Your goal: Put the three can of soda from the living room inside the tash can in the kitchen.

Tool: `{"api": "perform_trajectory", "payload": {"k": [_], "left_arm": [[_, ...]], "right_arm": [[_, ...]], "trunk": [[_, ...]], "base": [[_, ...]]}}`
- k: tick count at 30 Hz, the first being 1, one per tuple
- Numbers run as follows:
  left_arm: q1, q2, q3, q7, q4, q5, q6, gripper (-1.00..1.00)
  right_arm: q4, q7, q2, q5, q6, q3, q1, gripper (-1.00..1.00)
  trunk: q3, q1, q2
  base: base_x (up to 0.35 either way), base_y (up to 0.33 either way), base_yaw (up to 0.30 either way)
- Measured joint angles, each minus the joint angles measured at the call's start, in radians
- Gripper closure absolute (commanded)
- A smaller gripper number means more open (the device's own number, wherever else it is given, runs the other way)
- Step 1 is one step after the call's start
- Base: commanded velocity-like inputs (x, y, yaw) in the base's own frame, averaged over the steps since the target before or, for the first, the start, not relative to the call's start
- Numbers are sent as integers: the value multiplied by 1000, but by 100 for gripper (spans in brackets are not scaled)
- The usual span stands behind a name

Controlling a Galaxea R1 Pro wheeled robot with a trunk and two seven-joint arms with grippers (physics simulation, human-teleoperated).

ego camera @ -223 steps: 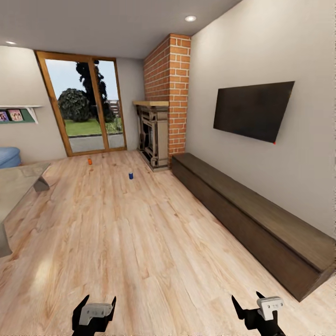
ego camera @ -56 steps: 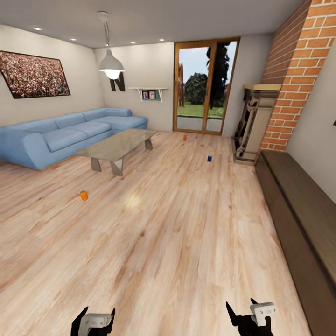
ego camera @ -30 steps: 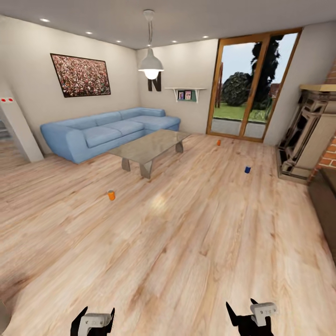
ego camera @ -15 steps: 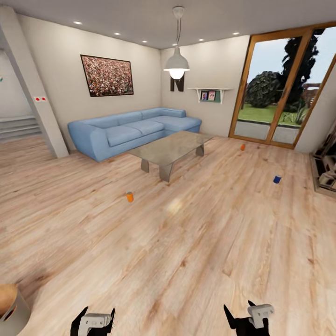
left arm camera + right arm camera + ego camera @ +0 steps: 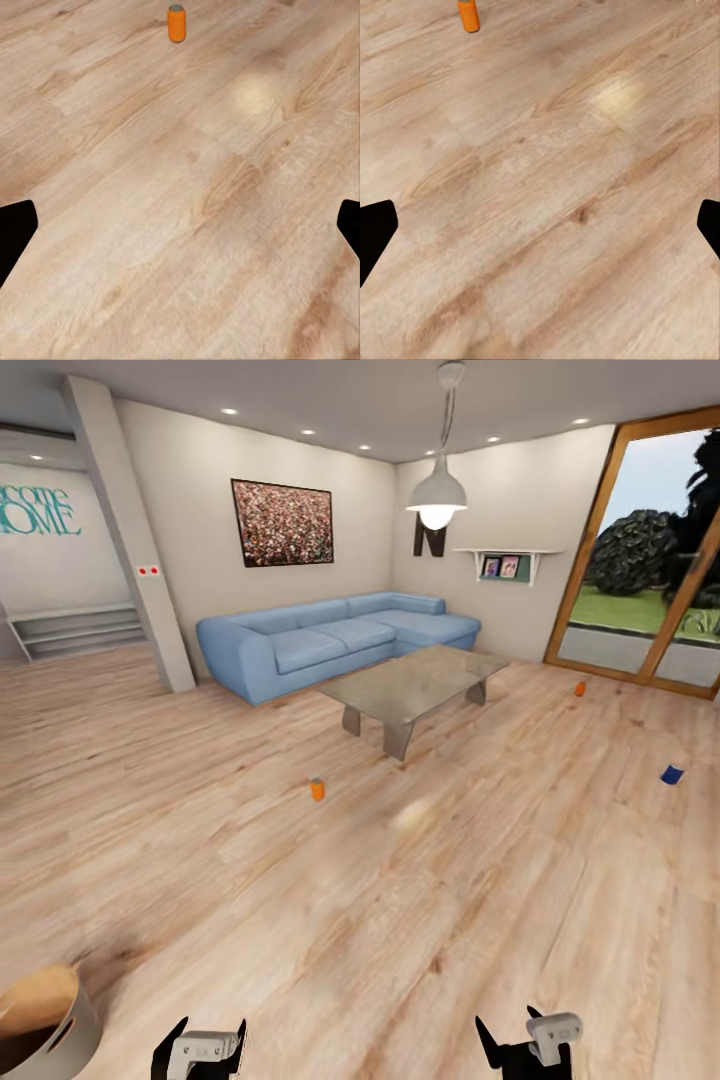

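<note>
Three soda cans stand upright on the light wood floor of the living room. The nearest orange can [image 5: 317, 789] is ahead of me, in front of the glass coffee table [image 5: 415, 680]; it is also seen as the orange can [image 5: 175, 23] and the orange can [image 5: 469, 15] in the wrist views. A second orange can [image 5: 579, 688] stands by the glass doors. The dark blue can [image 5: 671, 774] is at the right. My left gripper [image 5: 200, 1044] and right gripper [image 5: 520, 1036] hang low, both open and empty, far from every can.
A blue corner sofa [image 5: 330, 635] lines the far wall behind the table. A grey round bin with a brownish top [image 5: 40, 1028] stands at my near left. A pillar [image 5: 130, 540] and a low shelf unit lie at the left; wood-framed glass doors [image 5: 650, 560] at the right.
The camera has swung left: sofa, table and cans have shifted right in the picture, the fireplace has left the view, and the grey bin shows more. The grippers hold the same pose.
</note>
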Motion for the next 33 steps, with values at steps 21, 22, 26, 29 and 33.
{"api": "perform_trajectory", "payload": {"k": [21, 22, 26, 29, 33], "left_arm": [[0, 0, 0, 0, -1, 0, 0, -100], [0, 0, 0, 0, -1, 0, 0, -100], [0, 0, 0, 0, -1, -1, 0, -100], [0, 0, 0, 0, 0, -1, 0, -100], [0, 0, 0, 0, 0, -1, 0, -100]], "right_arm": [[0, 0, 0, 0, 0, 0, 0, -100], [0, 0, 0, 0, 0, 0, 0, -100], [0, 0, 0, 0, 0, 0, 0, -100], [0, 0, 0, 0, 0, 0, 0, -100], [0, 0, -1, 0, 0, 0, 0, -100]], "trunk": [[0, 0, 0], [0, 0, 0], [0, 0, 0], [0, 0, 0], [0, 0, 0]], "base": [[308, 105, 250], [308, 101, 250], [308, 99, 250], [305, 87, 250], [291, 36, 213]]}}
